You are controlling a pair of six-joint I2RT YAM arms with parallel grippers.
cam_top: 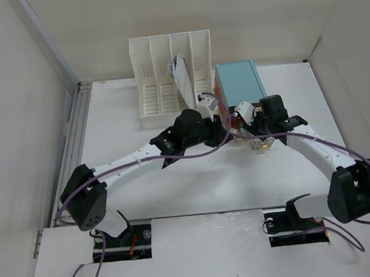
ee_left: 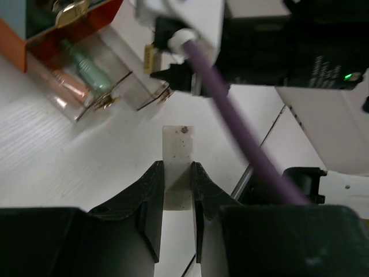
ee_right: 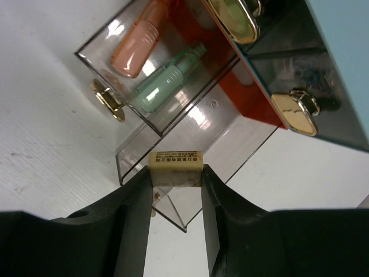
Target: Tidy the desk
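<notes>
The desk [cam_top: 176,184] is a white tabletop filling the top view, boxed in by white panel walls, with a grey rail [cam_top: 75,141] along its left edge. Both arms reach from the near edge to just past the middle and crowd together in front of the teal drawer box [cam_top: 238,82]. The box sits at the far edge right of centre, just beside the white slotted file rack [cam_top: 160,82], which is at the far edge left of centre. One rack slot has a paper [cam_top: 181,74] stuck in it. Two clear drawers are slid open from the box toward the near edge. The left drawer [ee_right: 92,55] holds a pink tube [ee_right: 138,40] and a green tube [ee_right: 167,81] side by side and has a gold handle [ee_right: 109,101] on its front. The right drawer [ee_right: 230,138] looks bare inside. The left gripper [ee_left: 177,168] is clamped on a thin white strip [ee_left: 177,147] that sticks out past its fingertips over bare tabletop. The right arm's black wrist housing [ee_left: 300,46] and a purple cable [ee_left: 242,133] cut across just ahead of it, partly blocking the drawers. The right gripper [ee_right: 176,173] is clamped on a small beige block [ee_right: 176,161] with printed text. The block is right at the right drawer's front rim, and contact can't be made out.
</notes>
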